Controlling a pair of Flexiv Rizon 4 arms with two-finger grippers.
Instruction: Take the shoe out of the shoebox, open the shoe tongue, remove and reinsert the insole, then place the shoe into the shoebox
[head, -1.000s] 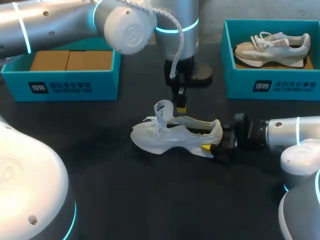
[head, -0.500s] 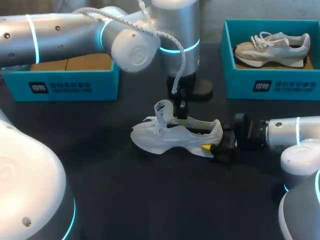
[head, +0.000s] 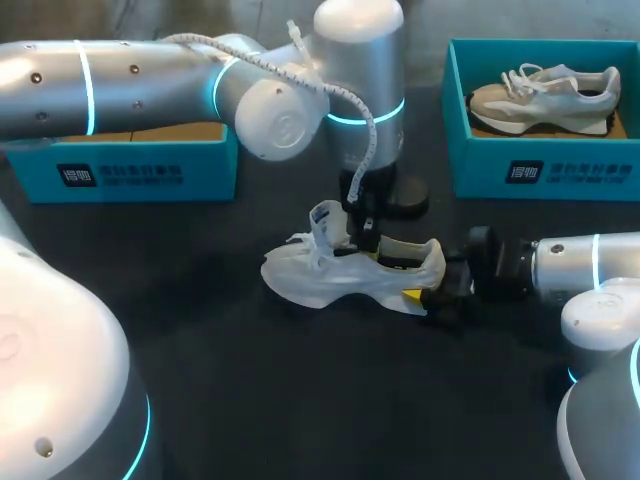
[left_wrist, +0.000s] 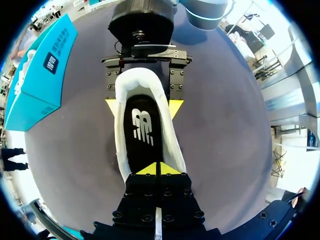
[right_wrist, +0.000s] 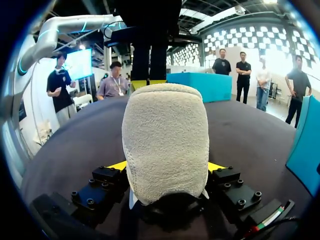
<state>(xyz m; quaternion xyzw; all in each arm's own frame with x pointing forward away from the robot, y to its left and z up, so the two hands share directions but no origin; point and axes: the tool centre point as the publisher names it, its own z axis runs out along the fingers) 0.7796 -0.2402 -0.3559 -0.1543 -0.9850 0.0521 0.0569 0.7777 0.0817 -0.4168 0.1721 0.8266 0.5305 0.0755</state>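
A white shoe (head: 330, 275) stands on the dark table, toe to the left, tongue pulled up. My right gripper (head: 425, 295) comes in low from the right and is shut on the heel. In the right wrist view the heel (right_wrist: 165, 140) fills the gap between both yellow tips. My left gripper (head: 368, 238) points straight down into the shoe's opening. In the left wrist view its tips (left_wrist: 157, 169) are shut together just over the black insole (left_wrist: 142, 127), which lies inside the white shoe wall (left_wrist: 122, 145). I cannot see whether they pinch it.
A teal shoebox (head: 520, 170) at the back right holds a beige sneaker (head: 545, 100). Another teal box (head: 130, 175) stands at the back left under my left arm, with brown cardboard in it.
My left gripper has come down and nearer, from above the tongue into the shoe's opening, and its arm has swung forward. The right gripper and the shoe have stayed put.
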